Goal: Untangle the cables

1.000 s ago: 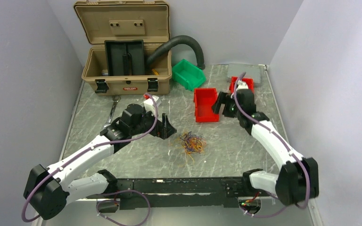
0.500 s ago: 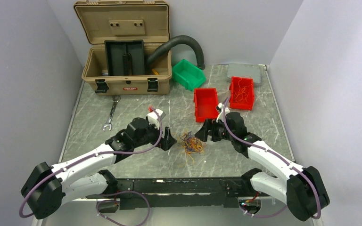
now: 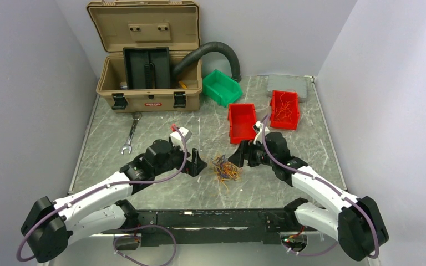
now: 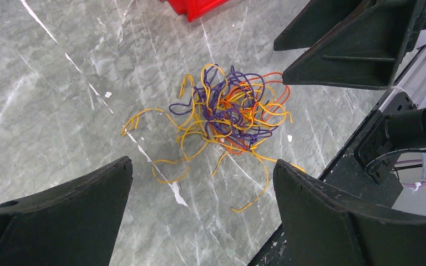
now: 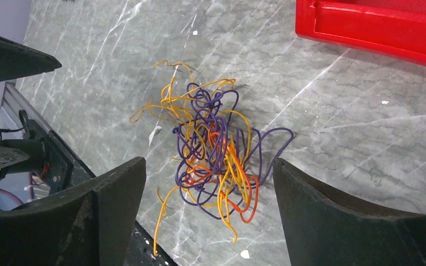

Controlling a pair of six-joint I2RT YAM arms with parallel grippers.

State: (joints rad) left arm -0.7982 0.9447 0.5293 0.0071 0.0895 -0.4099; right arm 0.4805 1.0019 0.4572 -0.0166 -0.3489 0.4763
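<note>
the cables (image 3: 226, 168) lie in one loose knot on the surface (image 3: 161, 124), near its front middle and between the two tools. they are hair-thin, springy wires in yellow, orange and dark purple-blue, looped through one another. a few yellow ends stray out flat onto the stone. the left tool (image 3: 197, 163) hovers just left of the knot, spread wide and holding nothing. the right tool (image 3: 237, 157) faces it from the other side, also released and empty. each wrist view frames the knot between black wedge-shaped fingers (image 4: 61, 221), so each arm seems set to pinch its own strand and draw it out. the surface is smooth, grey-green and marble-veined, so wires should slide on it. a hard plastic red bin (image 3: 242, 123) sits just behind the right tool, likely for freed wires. a second bin (image 3: 284, 109) beyond it holds a few.
</note>
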